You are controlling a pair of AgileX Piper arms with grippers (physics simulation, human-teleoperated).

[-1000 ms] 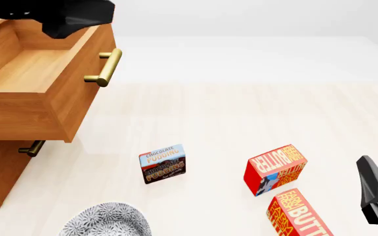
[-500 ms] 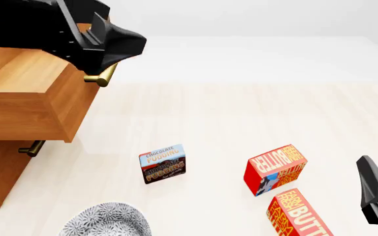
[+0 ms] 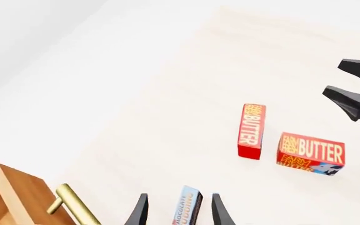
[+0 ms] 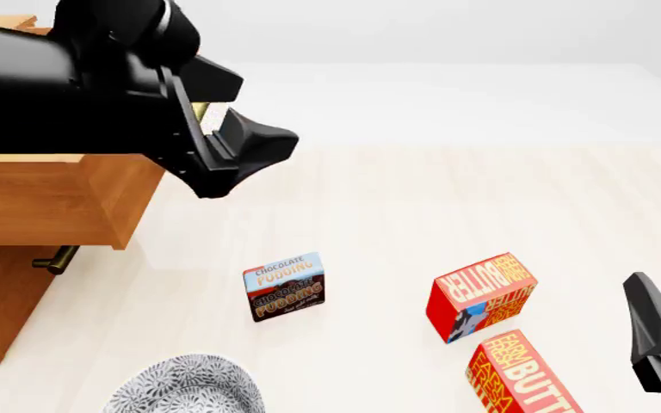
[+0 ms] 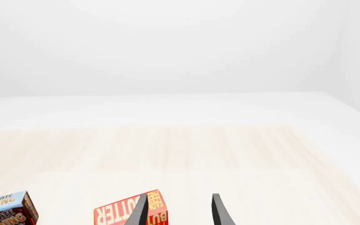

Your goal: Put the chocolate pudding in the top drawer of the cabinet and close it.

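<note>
Jaws parted and empty, the left gripper [image 4: 250, 155] hangs beside the top drawer [image 4: 66, 194], above the chocolate pudding [image 4: 285, 286] standing on the table; straddling its thin edge squarely looks wise.

Edge-on chocolate pudding [image 3: 188, 206] between open left pincer [image 3: 178, 212] fingers

A pale, light-wood table [image 4: 446, 206] fills the lower and middle of the front view, its grain running faintly away from the camera. Beyond its far edge, across the upper frame, lies a plain white floor and wall [image 5: 180, 47], evenly and softly lit.
</note>
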